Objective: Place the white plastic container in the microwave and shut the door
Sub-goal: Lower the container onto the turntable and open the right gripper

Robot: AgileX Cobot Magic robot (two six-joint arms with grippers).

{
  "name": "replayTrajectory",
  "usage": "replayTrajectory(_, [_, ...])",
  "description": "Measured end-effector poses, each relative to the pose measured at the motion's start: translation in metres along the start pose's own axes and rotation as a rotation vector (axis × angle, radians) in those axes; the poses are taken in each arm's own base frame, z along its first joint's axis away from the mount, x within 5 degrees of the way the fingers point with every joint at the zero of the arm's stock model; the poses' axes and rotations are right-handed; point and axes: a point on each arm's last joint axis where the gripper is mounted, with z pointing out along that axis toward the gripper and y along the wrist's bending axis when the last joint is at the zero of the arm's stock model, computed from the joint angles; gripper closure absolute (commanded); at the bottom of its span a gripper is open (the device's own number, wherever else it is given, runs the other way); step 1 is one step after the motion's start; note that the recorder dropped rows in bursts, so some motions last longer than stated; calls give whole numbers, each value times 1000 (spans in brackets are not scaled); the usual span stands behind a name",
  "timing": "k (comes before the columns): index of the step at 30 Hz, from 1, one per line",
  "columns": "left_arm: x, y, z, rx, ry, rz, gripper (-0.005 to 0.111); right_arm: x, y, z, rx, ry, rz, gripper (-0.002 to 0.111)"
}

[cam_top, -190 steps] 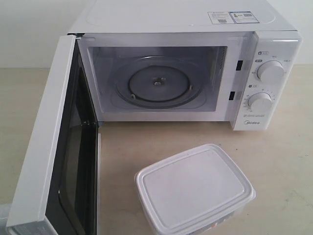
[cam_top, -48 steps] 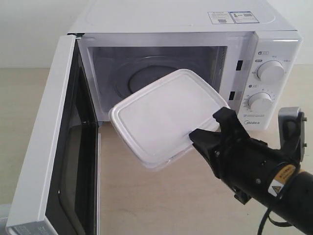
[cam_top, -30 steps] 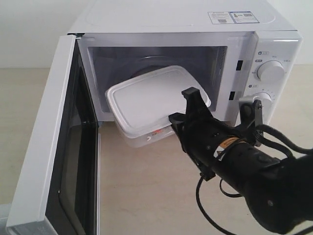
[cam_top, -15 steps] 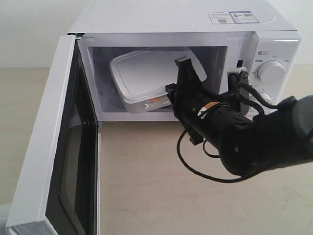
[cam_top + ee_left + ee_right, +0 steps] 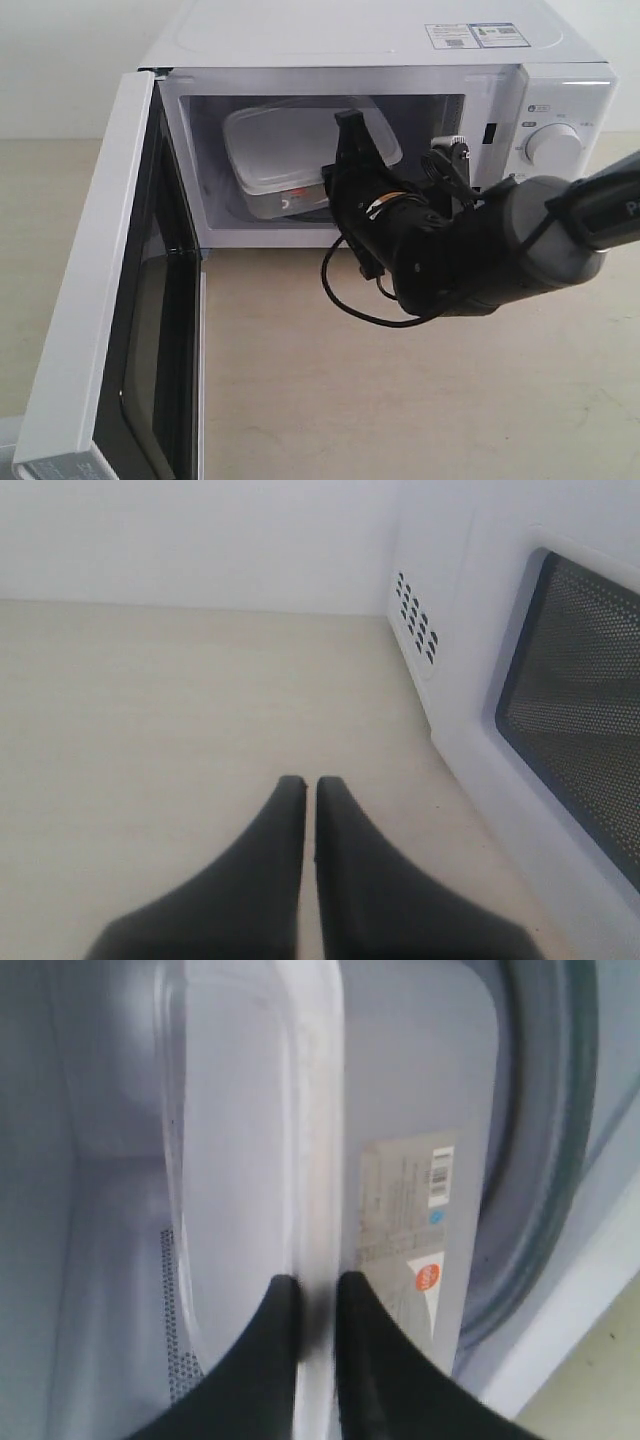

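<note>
White plastic container (image 5: 285,150) rim pinched tight in my right gripper (image 5: 315,1282) jaws, inside the microwave (image 5: 400,40). I'd lower it level onto the glass turntable (image 5: 548,1140) beneath the jaws, then release.

There is 1 microwave (image 5: 350,40) on 1 table (image 5: 300,400), with 1 door (image 5: 90,300) and 1 dark window (image 5: 590,710) in that door. The exterior view shows 1 round knob (image 5: 552,143); the rest of the panel sits behind the arm (image 5: 470,250). 1 sticker (image 5: 475,35) lies near the right front corner of the microwave's top. There is 1 container (image 5: 265,190), with 1 lid (image 5: 290,140) and 1 printed label (image 5: 405,1210). 2 grippers appear, 1 left gripper (image 5: 301,782) and 1 right gripper (image 5: 312,1285), each with 2 black fingers. The exterior view shows 1 arm and 1 black cable (image 5: 345,300). The vent holes (image 5: 415,620) are clear in the left wrist view.
</note>
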Motion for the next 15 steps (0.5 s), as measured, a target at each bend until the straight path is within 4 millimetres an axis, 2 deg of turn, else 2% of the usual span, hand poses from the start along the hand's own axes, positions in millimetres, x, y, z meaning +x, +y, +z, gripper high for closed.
replayTrajectory(15, [0, 0, 0, 0, 0, 0, 102, -3, 17, 13, -22, -75, -21, 107])
